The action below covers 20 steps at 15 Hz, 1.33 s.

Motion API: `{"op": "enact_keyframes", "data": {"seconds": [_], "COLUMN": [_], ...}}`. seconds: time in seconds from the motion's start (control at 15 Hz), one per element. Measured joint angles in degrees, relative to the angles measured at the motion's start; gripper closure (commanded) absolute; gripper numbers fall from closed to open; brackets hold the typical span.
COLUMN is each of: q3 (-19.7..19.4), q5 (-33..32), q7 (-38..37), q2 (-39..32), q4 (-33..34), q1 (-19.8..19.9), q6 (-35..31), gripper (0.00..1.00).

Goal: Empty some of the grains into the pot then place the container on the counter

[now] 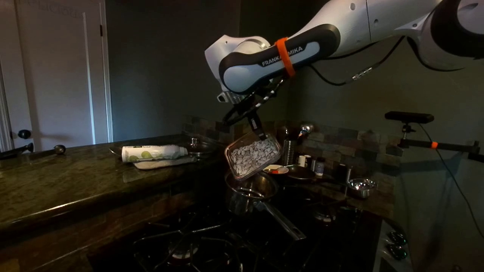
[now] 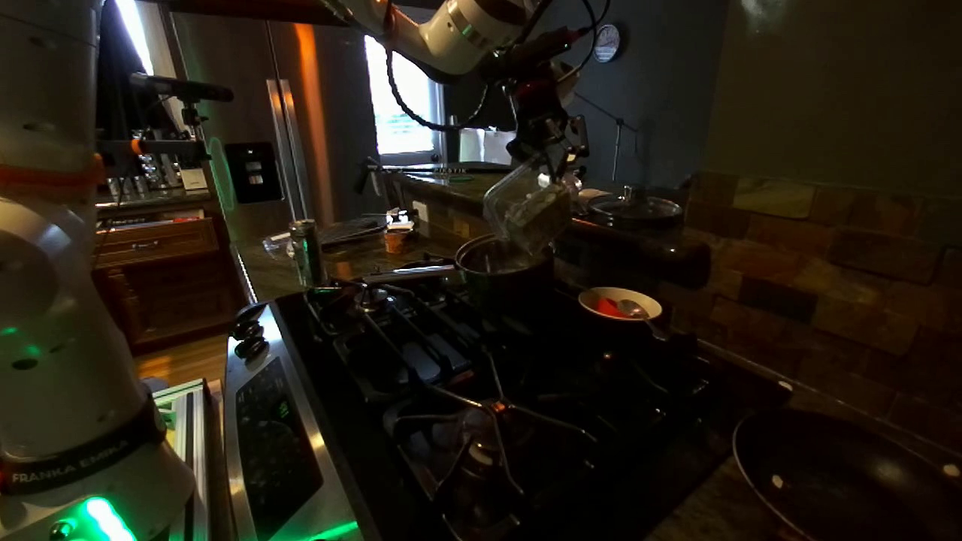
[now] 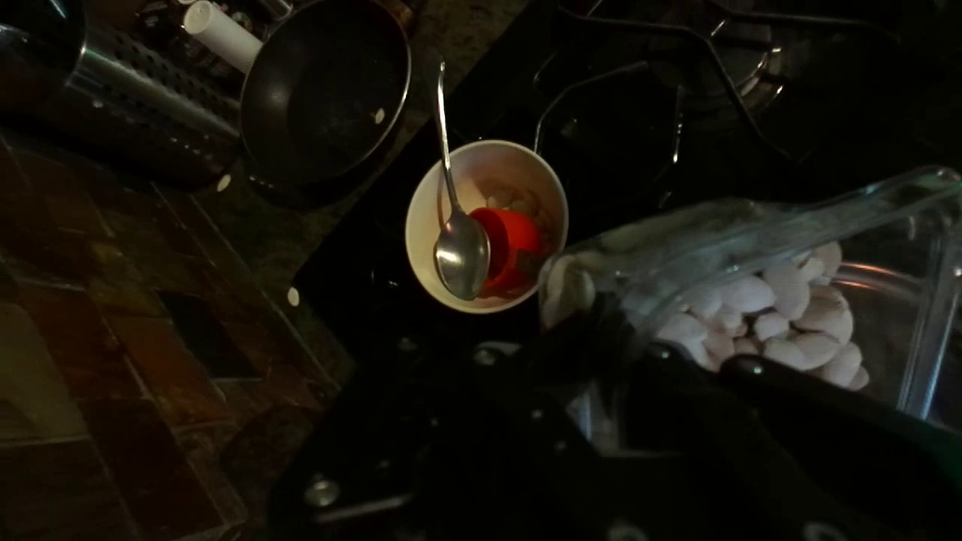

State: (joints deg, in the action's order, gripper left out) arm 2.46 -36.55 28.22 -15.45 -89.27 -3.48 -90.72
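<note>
Tilted steeply, the container hangs over the pot near the middle of the frame in both exterior views, a low corner down by the pot's rim; whether they touch cannot be told. The gripper has its jaws drawn to a narrow gap, clamped on the container's wall. Room is tight around it: the pot's long handle reaches to the lower right over the black stovetop, and in an exterior view the white bowl stands near the pot, to its right. The counter spreads in from the left edge, with a white-and-green printed cylinder lying toward its back. The grains show heaped through the clear plastic; the pot's inside is too dim to read, and its base is lost in shadow. The wrist view's right edge cuts the container, and a frying pan runs off the lower right corner of an exterior view. Only the wrist view makes out pale pieces in the bowl, beside a red cup-like thing and a spoon; a wall clock appears only at the upper right of an exterior view.
</note>
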Motion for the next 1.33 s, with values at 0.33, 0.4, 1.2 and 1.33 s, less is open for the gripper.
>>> {"op": "enact_keyframes", "data": {"seconds": [0.33, 0.4, 1.2, 1.33], "q3": [-0.02, -0.02, 0.12, 0.20], "q5": [-1.09, -1.55, -5.99, -6.39], "q7": [2.43, 2.65, 2.45, 1.80], "q2": [0.02, 0.08, 7.10, 8.29], "q4": [-0.52, -0.78, -6.31, -7.54], "q1": [0.37, 0.41, 0.42, 0.38], "q6": [0.03, 0.04, 0.03, 0.03], "gripper": [0.99, 0.99, 0.99, 0.99]}}
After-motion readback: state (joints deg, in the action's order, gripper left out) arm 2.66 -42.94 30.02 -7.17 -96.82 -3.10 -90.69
